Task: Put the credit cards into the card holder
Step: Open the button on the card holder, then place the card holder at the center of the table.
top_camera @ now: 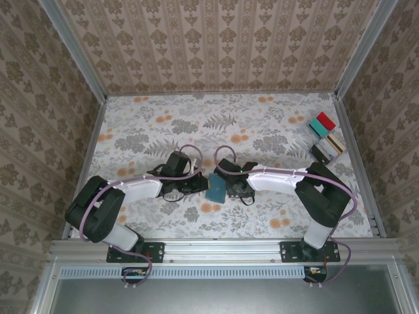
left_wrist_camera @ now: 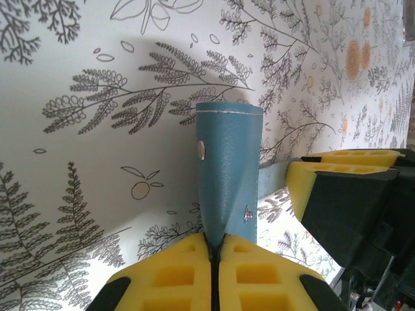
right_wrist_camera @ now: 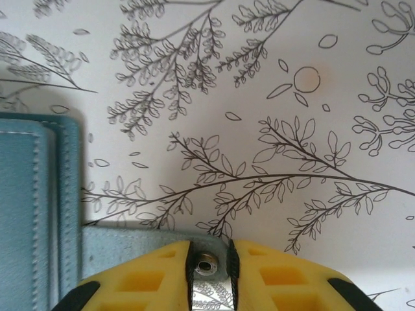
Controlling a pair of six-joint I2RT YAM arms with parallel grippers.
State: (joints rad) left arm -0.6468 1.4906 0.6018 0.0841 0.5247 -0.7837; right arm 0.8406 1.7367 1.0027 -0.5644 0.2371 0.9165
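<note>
At the centre of the flowered tabletop (top_camera: 262,124), the left tool (top_camera: 201,185) is clamped tight on one edge of the teal card holder (top_camera: 215,187). The right tool (top_camera: 229,188) meets it opposite, fingers (right_wrist_camera: 139,278) a slit apart at the snap tab; its grip is unclear.

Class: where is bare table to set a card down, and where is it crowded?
Bare: table far left, between back wall and left arm; also near right, beside the right arm. Crowded: centre, left gripper and right gripper at the holder; far-right corner, the tray.
</note>
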